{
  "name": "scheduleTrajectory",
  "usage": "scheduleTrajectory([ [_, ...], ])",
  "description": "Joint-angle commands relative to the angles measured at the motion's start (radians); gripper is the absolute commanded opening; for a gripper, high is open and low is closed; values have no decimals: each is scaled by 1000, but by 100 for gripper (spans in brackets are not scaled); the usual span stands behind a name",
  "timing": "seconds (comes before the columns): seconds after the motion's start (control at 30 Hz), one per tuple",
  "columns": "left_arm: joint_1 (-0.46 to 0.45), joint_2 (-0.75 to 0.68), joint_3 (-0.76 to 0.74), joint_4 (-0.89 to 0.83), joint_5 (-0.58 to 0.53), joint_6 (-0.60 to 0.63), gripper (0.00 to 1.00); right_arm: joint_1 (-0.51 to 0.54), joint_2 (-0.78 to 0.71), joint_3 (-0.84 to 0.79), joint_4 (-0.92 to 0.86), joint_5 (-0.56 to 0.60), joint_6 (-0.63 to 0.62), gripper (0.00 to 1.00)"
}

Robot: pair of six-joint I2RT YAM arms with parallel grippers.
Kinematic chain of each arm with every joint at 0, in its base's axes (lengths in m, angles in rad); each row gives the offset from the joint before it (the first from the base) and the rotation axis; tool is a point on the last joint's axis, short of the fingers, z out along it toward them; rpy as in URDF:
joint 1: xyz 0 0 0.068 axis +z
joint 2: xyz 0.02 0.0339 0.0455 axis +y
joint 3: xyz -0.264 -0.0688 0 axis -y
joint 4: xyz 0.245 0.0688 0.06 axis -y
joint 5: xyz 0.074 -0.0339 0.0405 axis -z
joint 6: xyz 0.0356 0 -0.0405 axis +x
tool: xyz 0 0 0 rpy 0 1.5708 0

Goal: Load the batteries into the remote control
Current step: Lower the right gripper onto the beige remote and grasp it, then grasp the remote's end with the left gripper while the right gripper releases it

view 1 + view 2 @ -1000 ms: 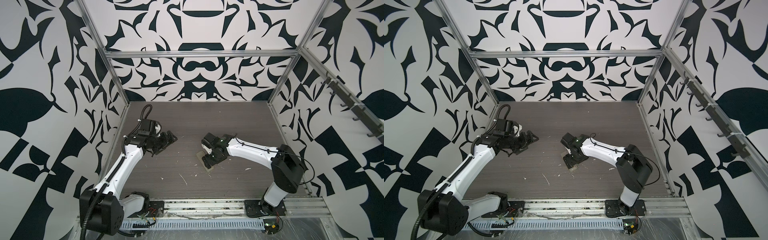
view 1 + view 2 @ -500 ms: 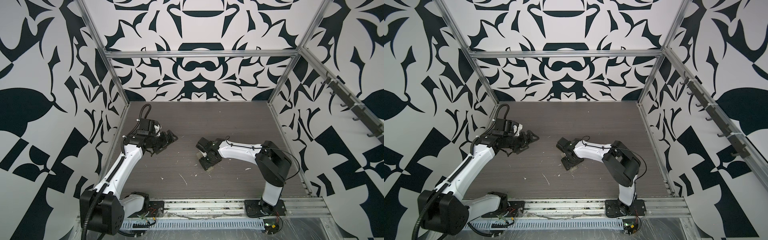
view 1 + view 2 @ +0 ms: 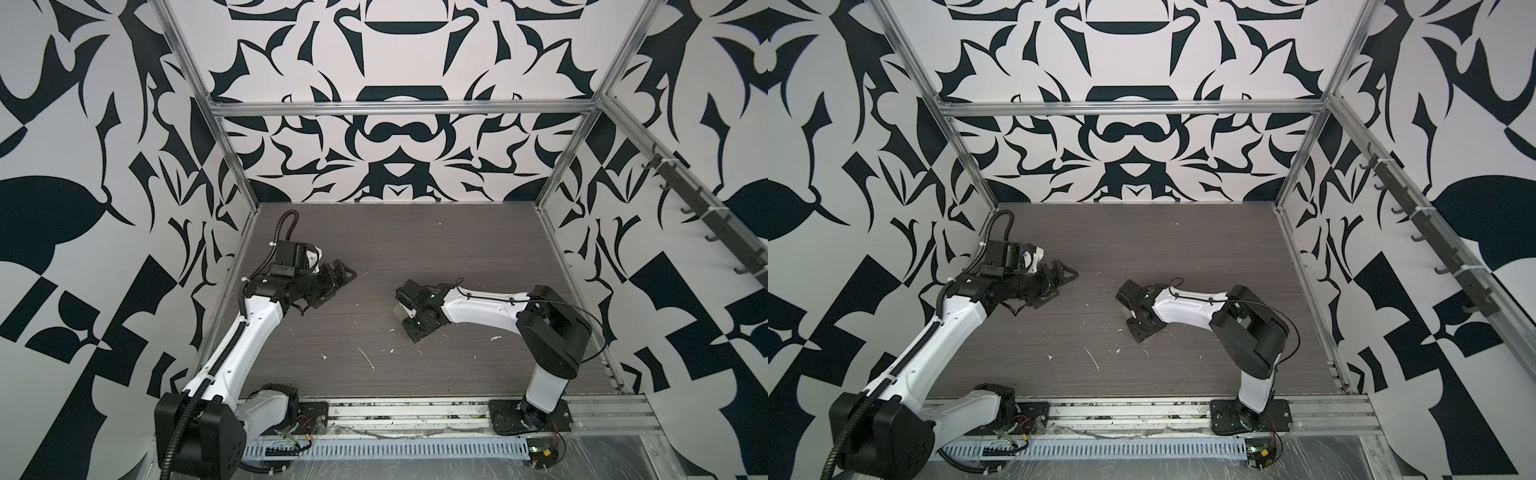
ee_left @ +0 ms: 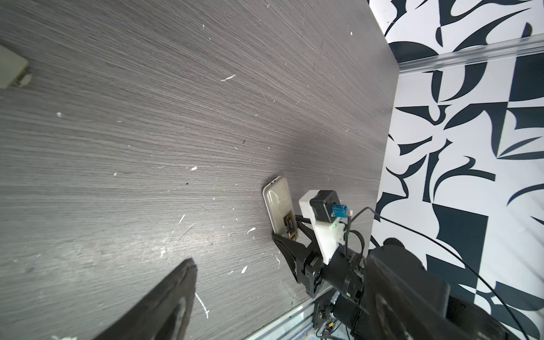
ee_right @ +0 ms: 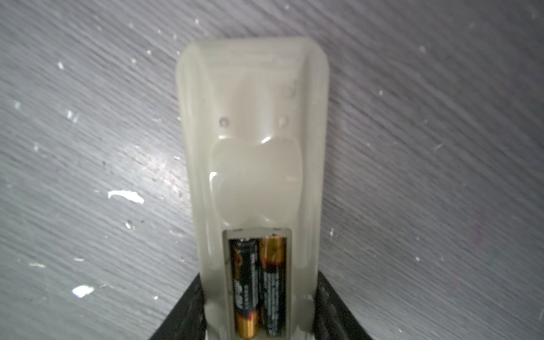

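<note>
The remote control (image 5: 253,132) lies flat on the grey wood-grain worktop (image 3: 415,249), near the middle in both top views, with its pale back turned upward; the battery recess (image 5: 256,231) at one end is uncovered. The batteries (image 5: 245,279) lie inside this recess, side by side and touching, along the length of the remote control; one shows mostly black with a gold end, and its neighbour shows more gold at the far end.

The right gripper (image 3: 408,318) is low over the worktop at the recess end of the remote control; its fingers (image 5: 191,312) stand one at each long side and press against the edges, so they are grasping the remote control. The left wrist view shows the same from a distance; there the remote control (image 4: 278,200) is flat on the worktop, with the dark fingers at its battery end.

The left gripper (image 3: 338,282) hangs above the worktop on the left, well apart from the remote control; its fingers are released and spread wide.

A pale flat piece (image 4: 10,69) lies on the worktop, cut by the edge of the left wrist picture, well apart from the remote control; small white flecks (image 3: 368,359) are scattered on the near part of the worktop.
</note>
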Motion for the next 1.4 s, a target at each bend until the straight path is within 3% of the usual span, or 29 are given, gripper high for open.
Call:
scheduleTrajectory([
  [0.0, 4, -18, -21, 56, 55, -29, 92, 7, -59, -18, 19, -5, -10, 26],
  [0.2, 4, -52, -51, 230, 175, -105, 90, 6, -228, -13, 127, -32, -24, 8],
  [0.47, -10, -85, -1, 349, 230, -132, 86, 7, -304, 134, 223, -74, 25, 4],
  [0.87, -83, -50, 47, 395, 140, -119, 86, 13, -220, 287, 253, -130, 57, 1],
  [1.13, -95, -25, 31, 402, 45, -113, 74, 37, -191, 326, 261, -133, 46, 1],
  [1.37, -105, 5, 25, 411, 38, -104, 69, 57, -173, 344, 266, -141, 49, 1],
])
